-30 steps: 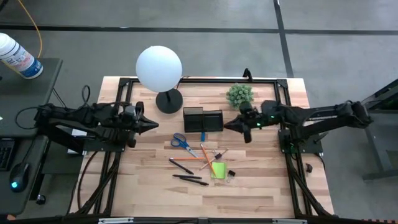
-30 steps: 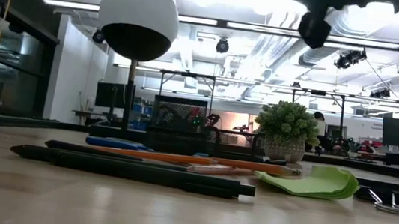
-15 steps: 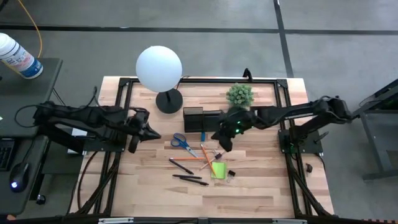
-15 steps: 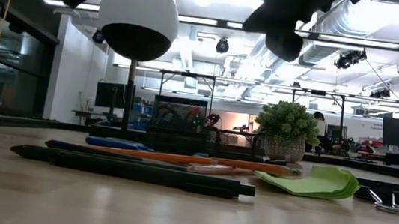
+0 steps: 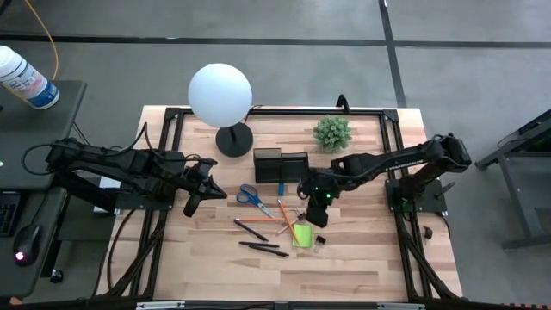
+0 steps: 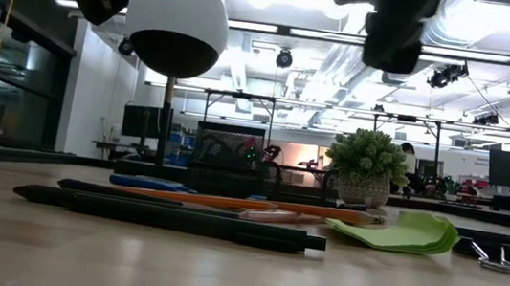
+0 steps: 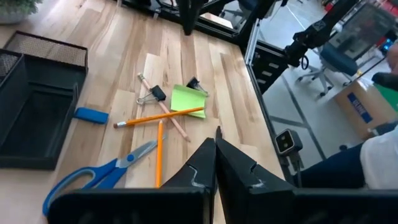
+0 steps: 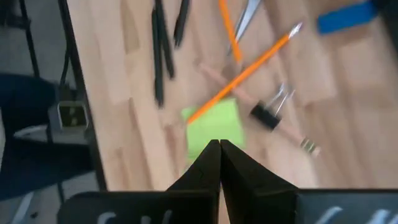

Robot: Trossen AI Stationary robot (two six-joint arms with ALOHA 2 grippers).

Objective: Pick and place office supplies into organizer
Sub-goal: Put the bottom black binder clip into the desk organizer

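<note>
Both grippers pressed together, holding nothing. Right gripper (image 5: 320, 212) poised above lime-green square sticky-note pad (image 5: 301, 235), at five o'clock from black mesh desk organizer (image 5: 281, 165). Left gripper (image 5: 209, 188) at nine o'clock from blue-handled scissors (image 5: 250, 196).

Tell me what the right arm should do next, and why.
Probably open the right gripper and lower it. Its fingers are shut, hovering above the sticky-note pad and crossed pencils, so it can grasp nothing yet. The organizer sits just behind, a short carry away. The left gripper waits, shut, near the scissors.
</note>
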